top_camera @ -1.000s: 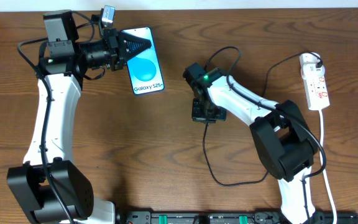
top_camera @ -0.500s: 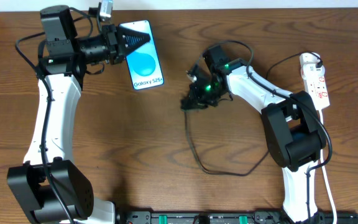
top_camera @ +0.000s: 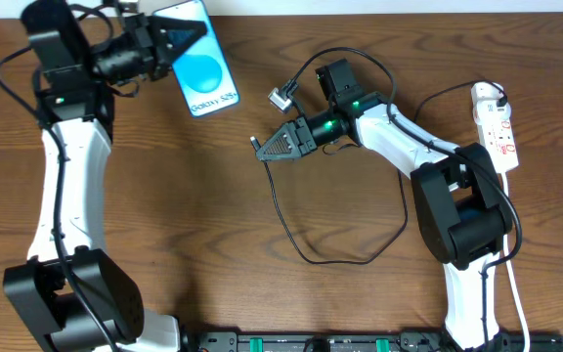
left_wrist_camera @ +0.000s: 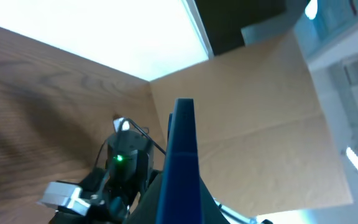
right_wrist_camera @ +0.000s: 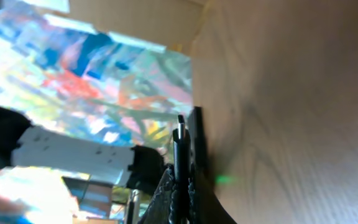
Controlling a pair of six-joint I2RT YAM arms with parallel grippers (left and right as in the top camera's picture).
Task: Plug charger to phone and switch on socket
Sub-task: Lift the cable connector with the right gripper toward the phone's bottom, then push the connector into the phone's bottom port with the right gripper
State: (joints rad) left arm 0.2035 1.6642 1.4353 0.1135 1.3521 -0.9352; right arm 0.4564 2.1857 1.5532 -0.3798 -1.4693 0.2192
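A: So, progress?
B: Early. Left gripper (top_camera: 169, 37) pinches the phone (top_camera: 200, 73), lifted at the far-left of the table (top_camera: 164, 215). Right gripper (top_camera: 270, 147) is clamped on the charger (top_camera: 335, 261) tip, mid-table. Well apart, not mated. Socket (top_camera: 497, 132) switch untouched, I'd judge.
A: Orientation?
B: Phone's long axis runs diagonally, bottom end toward the right gripper. Tip points up and slightly left, crosswise to the fingers.

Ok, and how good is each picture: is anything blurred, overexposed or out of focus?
Overhead: sharp except for motion blur on the left gripper and phone, evenly lit, the phone bright but not glaring. Left wrist: a blown-out white patch at upper left; the phone's edge close and soft. Right wrist: background smeared into coloured streaks; only the charger tip reads fairly clearly.
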